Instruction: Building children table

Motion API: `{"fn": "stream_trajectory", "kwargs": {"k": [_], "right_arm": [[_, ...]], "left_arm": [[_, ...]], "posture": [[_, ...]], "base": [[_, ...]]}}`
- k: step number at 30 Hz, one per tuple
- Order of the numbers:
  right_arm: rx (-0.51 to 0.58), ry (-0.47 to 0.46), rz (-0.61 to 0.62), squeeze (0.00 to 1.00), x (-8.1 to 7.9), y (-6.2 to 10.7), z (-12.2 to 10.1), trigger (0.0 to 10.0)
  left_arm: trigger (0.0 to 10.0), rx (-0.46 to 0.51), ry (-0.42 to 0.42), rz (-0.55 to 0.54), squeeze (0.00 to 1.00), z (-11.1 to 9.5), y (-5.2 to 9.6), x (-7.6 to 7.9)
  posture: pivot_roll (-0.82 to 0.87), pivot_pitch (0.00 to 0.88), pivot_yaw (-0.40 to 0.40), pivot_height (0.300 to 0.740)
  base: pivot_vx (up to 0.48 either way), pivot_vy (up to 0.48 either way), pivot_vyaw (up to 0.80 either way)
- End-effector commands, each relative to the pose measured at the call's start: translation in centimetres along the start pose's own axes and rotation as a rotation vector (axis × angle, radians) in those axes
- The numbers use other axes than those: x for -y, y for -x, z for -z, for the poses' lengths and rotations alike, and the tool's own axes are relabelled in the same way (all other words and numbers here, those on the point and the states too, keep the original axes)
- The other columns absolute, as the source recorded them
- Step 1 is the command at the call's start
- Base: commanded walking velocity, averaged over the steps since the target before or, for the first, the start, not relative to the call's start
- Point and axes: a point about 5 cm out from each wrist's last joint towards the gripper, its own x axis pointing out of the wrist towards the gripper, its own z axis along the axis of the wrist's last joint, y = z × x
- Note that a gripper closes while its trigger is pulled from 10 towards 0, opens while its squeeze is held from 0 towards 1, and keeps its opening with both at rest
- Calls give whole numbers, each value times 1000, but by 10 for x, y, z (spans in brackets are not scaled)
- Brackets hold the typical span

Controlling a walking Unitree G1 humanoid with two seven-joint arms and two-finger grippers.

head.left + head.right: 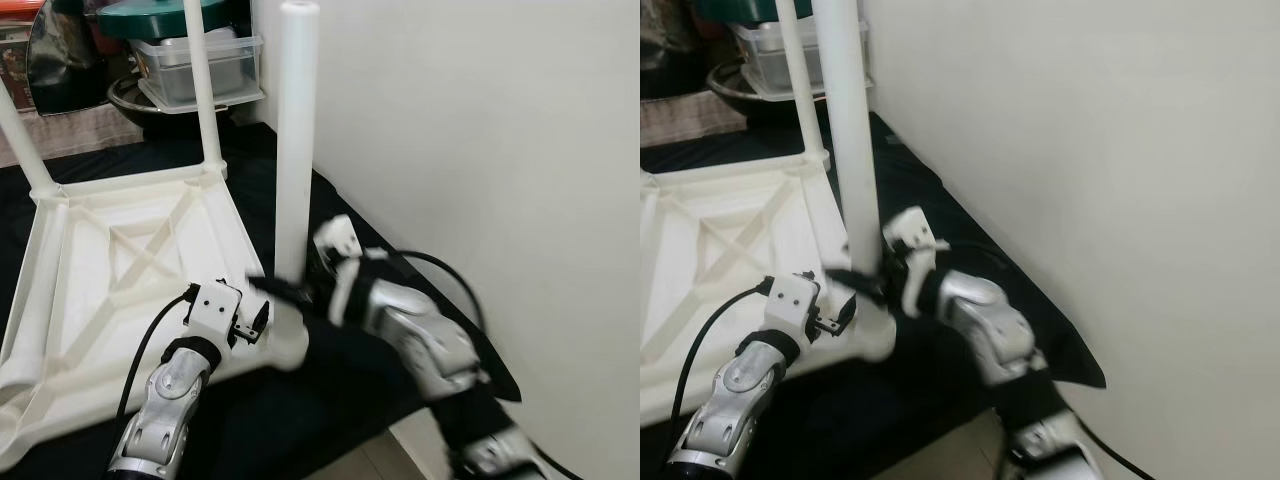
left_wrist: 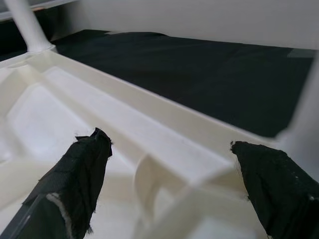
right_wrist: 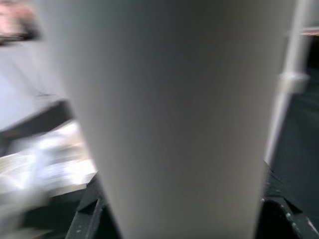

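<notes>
While the white plastic table top (image 1: 120,260) lies upside down on a black cloth (image 1: 340,370) across the left and centre of the head views, its ribbed underside faces up and three legs stand up from its corners. The nearest table leg (image 1: 296,150) rises with its long axis nearly vertical, its open end near the top of the frame and its foot in the corner socket (image 1: 285,345) at lower centre. Two further legs stand at the upper left, one beside a clear lidded container (image 1: 200,65).

The right gripper (image 1: 285,290) reaches in from the lower right and its black fingers close around the near leg low down, just above the socket; in the right wrist view the leg (image 3: 174,119) fills the space between the fingers. The left gripper (image 2: 174,169), at the lower left of the head views, is held wide open just beside the same corner, its fingers (image 2: 82,174) spread over the table's rim and grasping nothing. A pale wall (image 1: 480,150) takes up the right side.
</notes>
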Motion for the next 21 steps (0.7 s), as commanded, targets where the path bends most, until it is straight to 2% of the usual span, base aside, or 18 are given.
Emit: {"fn": "stream_trajectory", "kwargs": {"k": [1,2,4,6,7,8,11,12,13,14,16,17,18,19,20,21], "right_arm": [[-160,-62,529,0,54,23,36,0],[-160,-62,529,0,54,23,36,0],[-205,-65,793,0,80,44,45,0],[-205,-65,793,0,80,44,45,0],[-129,-99,774,0,75,42,35,10000],[-129,-99,774,0,75,42,35,10000],[3,-123,514,0,47,24,18,10000],[3,-123,514,0,47,24,18,10000],[45,-115,446,1000,42,21,13,10000],[59,-123,368,1000,36,17,8,10000],[64,-127,320,1000,32,14,6,10000],[72,-123,230,925,26,12,1,10000],[72,-123,230,925,26,12,1,10000],[91,-107,98,0,16,12,-7,10000],[106,-87,-79,0,3,16,-15,10000],[111,-75,-202,0,-7,19,-20,10000]], "left_arm": [[10000,-19,-6,-1,0,4,4,-3],[10000,-19,-6,-1,0,4,4,-3],[10000,-20,-11,7,0,4,1,-2],[10000,-20,-11,7,0,4,1,-2],[10000,-15,-17,22,0,3,-2,1],[10000,-15,-17,22,0,3,-2,1],[10000,-13,-15,29,0,2,-3,3],[10000,-13,-15,29,0,2,-3,3],[10000,-15,-16,30,0,2,-2,3],[10000,-16,-17,29,0,3,-1,2],[10000,-17,-17,29,0,3,-1,1],[10000,-19,-18,27,0,4,0,0],[10000,-19,-18,27,0,4,0,0],[10000,-18,-19,23,0,4,-1,-1],[10000,-18,-20,21,0,4,-1,-1],[10000,-18,-20,20,0,4,-1,-1]], "posture": [[91,0,-47,740],[91,0,-47,740],[88,0,-43,740],[88,0,-43,740],[82,0,-36,740],[82,0,-36,740],[81,0,-33,740],[81,0,-33,740],[83,0,-34,740],[86,0,-36,740],[86,0,-36,740],[89,0,-41,740],[89,0,-41,740],[90,0,-43,740],[91,0,-45,740],[92,0,-46,740]], "base": [[0,0,0],[0,0,0],[0,0,0],[0,0,0],[0,0,0],[0,0,0],[0,0,0],[0,0,0],[0,0,0],[0,0,0],[0,0,0],[0,0,0],[0,0,0],[0,0,0],[0,0,0],[0,0,0]]}}
